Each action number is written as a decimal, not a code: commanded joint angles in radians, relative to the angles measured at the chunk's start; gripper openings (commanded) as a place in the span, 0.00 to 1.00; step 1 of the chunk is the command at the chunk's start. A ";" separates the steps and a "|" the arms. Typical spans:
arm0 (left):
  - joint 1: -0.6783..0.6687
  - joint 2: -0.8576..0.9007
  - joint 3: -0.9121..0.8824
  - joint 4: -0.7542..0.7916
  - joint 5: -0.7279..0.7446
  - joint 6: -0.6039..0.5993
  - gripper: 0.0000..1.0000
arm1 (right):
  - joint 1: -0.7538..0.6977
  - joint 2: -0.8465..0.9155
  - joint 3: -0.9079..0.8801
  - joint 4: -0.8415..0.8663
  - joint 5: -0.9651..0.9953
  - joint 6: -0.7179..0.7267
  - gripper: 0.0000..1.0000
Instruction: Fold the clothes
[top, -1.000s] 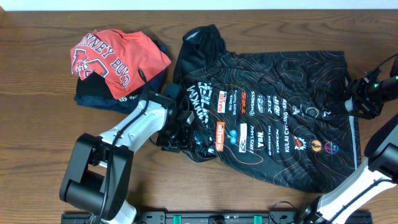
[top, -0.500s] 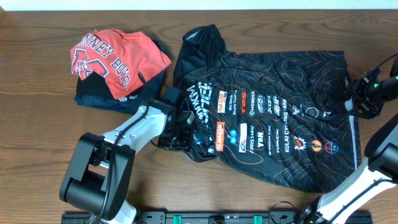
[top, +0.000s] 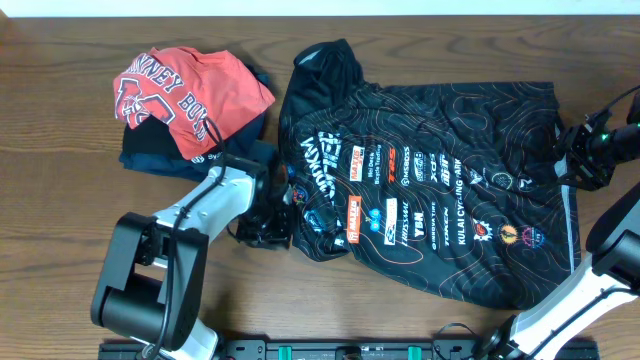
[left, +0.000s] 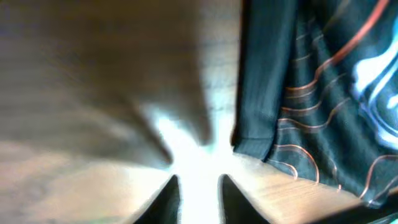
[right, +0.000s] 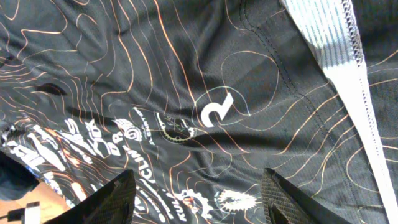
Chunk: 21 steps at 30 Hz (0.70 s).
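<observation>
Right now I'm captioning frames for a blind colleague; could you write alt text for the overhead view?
A black patterned jersey lies spread on a wooden table, with the left claw at its left edge and the right claw at its right edge. A red T-shirt sits on a navy garment at upper left.

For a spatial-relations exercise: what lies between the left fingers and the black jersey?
Only bare table separates the left fingers from the jersey; the left wrist view shows it.
</observation>
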 joint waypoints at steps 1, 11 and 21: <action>-0.010 -0.022 0.002 0.042 0.051 -0.004 0.42 | -0.005 -0.019 -0.003 0.002 -0.015 -0.014 0.63; -0.055 -0.022 -0.039 0.123 0.119 -0.020 0.38 | -0.005 -0.019 -0.003 0.002 -0.014 -0.011 0.62; -0.011 -0.030 0.047 -0.111 -0.084 -0.026 0.06 | -0.005 -0.019 -0.003 0.000 -0.015 -0.010 0.61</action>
